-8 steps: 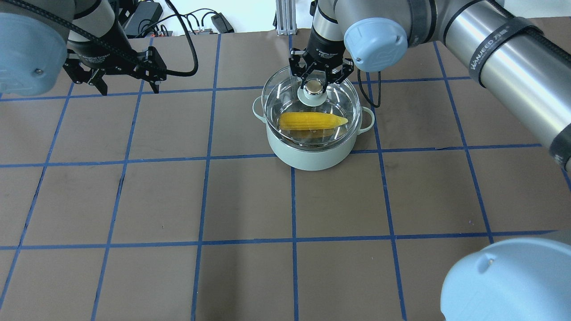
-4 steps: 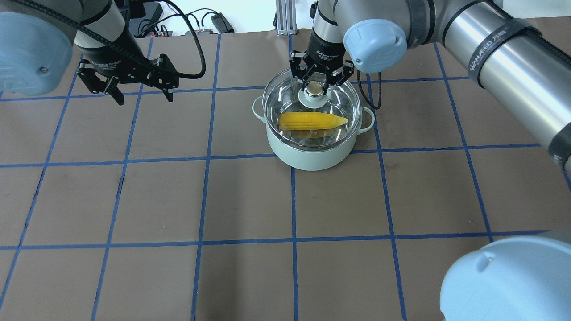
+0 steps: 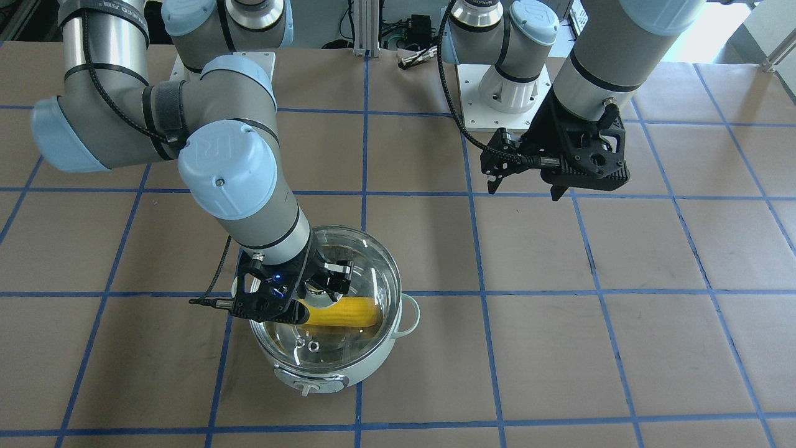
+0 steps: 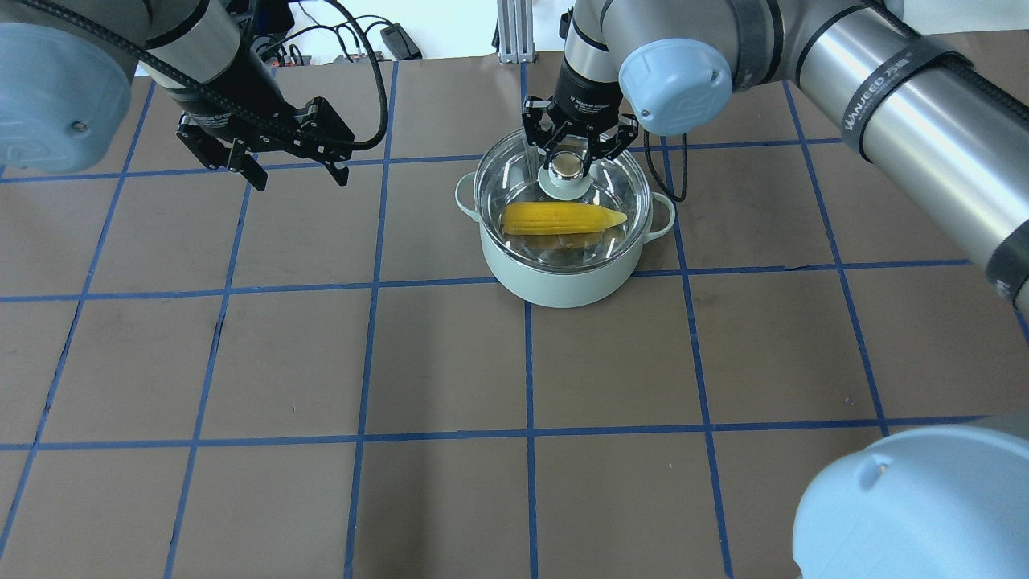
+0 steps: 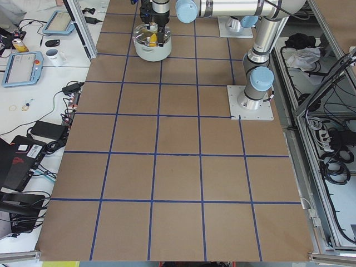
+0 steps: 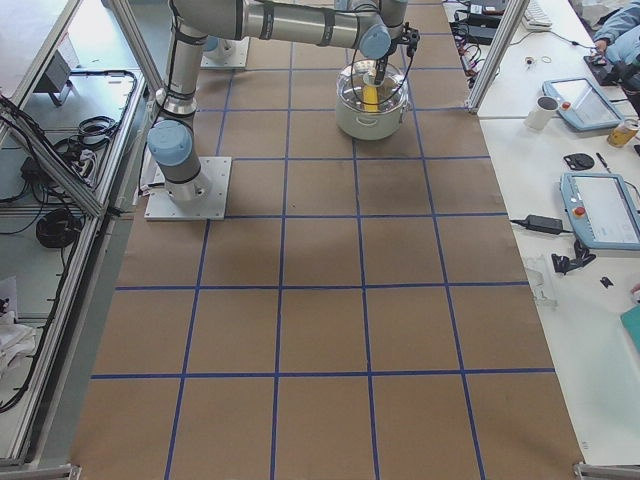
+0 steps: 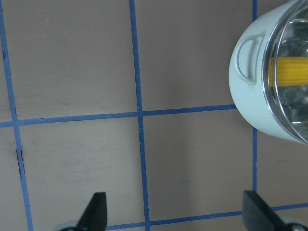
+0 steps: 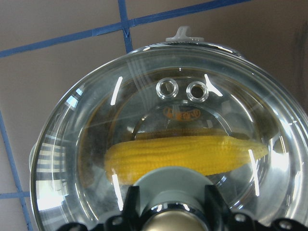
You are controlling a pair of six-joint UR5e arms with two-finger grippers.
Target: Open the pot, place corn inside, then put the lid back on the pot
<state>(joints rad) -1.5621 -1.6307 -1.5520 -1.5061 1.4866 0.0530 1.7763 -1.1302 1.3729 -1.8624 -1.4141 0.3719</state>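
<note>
From where I stood, the corn lay on its side inside the pot, with the glass lid resting over the rim above it. The right gripper stood straight down on the lid, its jaws clamped on the gold knob. The left gripper hung over the bare table, well off to the pot's side, jaws wide apart and holding nothing.

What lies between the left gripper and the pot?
Only bare table crossed by a blue tape line. The overhead view shows this stretch between the left gripper and the pot.
</note>
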